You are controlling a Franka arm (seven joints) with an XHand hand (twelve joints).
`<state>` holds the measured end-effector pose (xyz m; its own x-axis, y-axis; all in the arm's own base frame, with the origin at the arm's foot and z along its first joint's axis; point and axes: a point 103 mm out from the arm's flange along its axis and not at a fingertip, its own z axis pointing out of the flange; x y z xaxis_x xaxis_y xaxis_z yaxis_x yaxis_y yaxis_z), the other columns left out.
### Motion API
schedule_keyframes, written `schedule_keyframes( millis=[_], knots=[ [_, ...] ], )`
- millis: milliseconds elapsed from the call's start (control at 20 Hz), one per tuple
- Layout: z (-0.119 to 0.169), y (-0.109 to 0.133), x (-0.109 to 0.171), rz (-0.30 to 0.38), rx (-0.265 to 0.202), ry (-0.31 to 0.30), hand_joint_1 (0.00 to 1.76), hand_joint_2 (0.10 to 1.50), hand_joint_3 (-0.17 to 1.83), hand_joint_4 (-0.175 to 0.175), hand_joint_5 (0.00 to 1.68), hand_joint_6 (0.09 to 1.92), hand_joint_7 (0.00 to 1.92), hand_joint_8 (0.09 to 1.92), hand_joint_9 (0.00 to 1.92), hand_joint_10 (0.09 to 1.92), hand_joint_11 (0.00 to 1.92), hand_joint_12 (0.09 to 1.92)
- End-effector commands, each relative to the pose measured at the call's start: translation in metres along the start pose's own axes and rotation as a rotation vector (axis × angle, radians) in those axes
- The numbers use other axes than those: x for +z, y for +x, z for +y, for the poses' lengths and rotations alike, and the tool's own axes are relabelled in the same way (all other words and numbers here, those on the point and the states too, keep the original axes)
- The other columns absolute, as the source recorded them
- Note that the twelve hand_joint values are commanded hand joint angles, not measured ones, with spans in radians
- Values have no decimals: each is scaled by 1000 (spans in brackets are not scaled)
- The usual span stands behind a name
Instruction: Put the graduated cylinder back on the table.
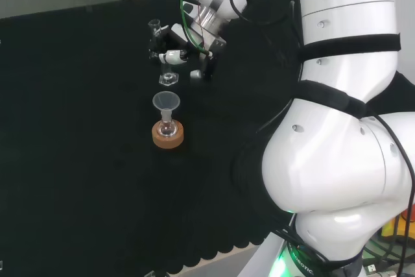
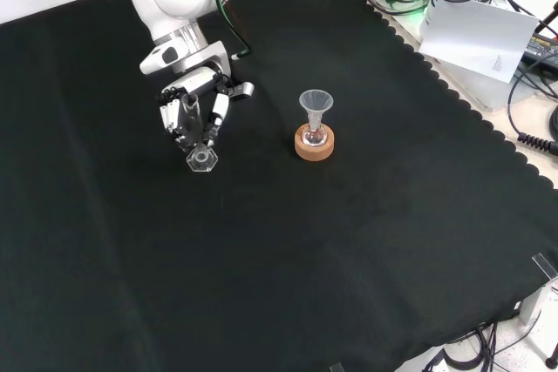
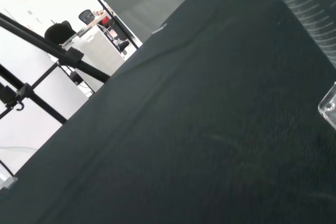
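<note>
The graduated cylinder [image 1: 163,53] is a clear, narrow tube with printed graduation marks and a hexagonal clear base. It stands roughly upright, with the base at or just above the black-clothed worktop [image 2: 349,259]. The robot hand [image 2: 193,111] has its fingers curled round the tube's middle, above the base. In the front view it stands left of centre.

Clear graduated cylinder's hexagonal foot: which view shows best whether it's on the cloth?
Front view: the clear graduated cylinder hangs in the hand, its foot at the black cloth. Head view shows it side-on; wrist view catches its marked wall.
</note>
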<state>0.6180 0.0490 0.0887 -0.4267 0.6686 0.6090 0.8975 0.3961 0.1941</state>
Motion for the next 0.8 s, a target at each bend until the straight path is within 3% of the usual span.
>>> schedule_keyframes(
  millis=[50,450,600,800],
  knots=[
    [4,-9,0,34,24,-15,1262,1102,3,-175,998,980,1021,964,1428,87,1229,738],
    [4,-18,5,39,37,-6,1260,1107,3,-175,986,996,1009,982,1419,87,1222,746],
    [1,-21,5,74,30,0,1255,1120,3,-175,959,1031,981,1024,1401,87,1203,764],
    [-3,-24,5,107,24,22,1153,1140,4,-168,926,1079,957,639,1330,87,1129,846]
  ],
)
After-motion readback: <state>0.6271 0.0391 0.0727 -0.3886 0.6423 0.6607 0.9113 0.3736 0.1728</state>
